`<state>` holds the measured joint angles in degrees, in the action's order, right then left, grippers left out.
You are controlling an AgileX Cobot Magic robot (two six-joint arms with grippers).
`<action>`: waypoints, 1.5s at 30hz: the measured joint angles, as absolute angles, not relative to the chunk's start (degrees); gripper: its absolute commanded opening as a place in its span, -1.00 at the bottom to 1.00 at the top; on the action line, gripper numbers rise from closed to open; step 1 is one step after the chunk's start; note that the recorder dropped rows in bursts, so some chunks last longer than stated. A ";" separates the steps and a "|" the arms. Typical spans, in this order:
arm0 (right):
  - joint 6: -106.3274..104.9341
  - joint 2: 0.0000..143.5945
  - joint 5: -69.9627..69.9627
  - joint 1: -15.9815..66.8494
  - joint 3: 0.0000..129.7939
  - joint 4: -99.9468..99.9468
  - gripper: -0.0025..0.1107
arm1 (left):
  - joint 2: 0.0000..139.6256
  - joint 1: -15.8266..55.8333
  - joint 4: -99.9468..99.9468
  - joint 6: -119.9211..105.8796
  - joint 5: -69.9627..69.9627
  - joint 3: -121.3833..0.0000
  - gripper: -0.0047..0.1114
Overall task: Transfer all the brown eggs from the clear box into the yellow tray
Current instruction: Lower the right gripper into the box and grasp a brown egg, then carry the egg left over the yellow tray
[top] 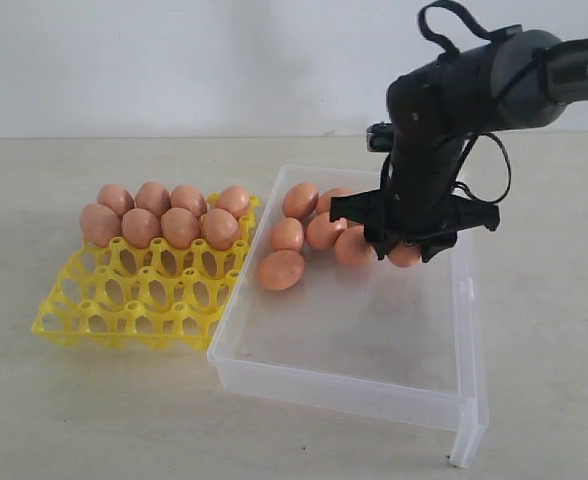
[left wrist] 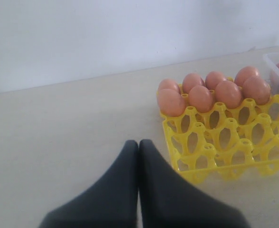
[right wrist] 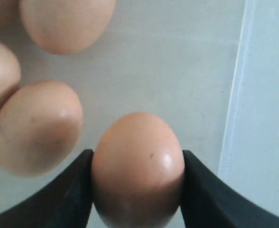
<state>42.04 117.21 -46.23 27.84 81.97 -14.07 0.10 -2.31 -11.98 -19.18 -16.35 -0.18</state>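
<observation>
Brown egg [right wrist: 137, 171] pinched in right fingers [right wrist: 59, 199], inside clear box [top: 374, 330] toward desk's far edge. Left fingers [left wrist: 116, 190] pressed together near yellow tray [top: 49, 322]. Risk: smooth shell slipping on lift, or knocking neighbouring eggs [top: 324, 232].

Bright yellow openwork plastic tray [top: 126, 268]: far two rows filled, eight matte orange-brown oval eggs [top: 180, 227]. Shallow clear plastic box [top: 374, 335] beside it: about seven more, far end.
</observation>
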 measured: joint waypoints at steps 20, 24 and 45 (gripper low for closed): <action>53.24 94.98 10.15 45.05 56.63 -43.72 -0.96 | 0.10 -2.31 -11.98 -19.18 -16.35 -0.18 -0.99; 50.13 99.57 18.68 44.65 59.70 -44.63 -0.96 | 0.10 -2.31 -11.98 -19.18 -16.35 -0.18 -0.99; 43.49 126.34 33.59 43.84 83.84 -47.49 -0.96 | 0.10 -2.31 -11.98 -19.18 -16.35 -0.18 -0.99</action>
<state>43.49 126.34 33.59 43.84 83.84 -47.49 0.10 -2.31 -11.98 -19.18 -16.35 -0.18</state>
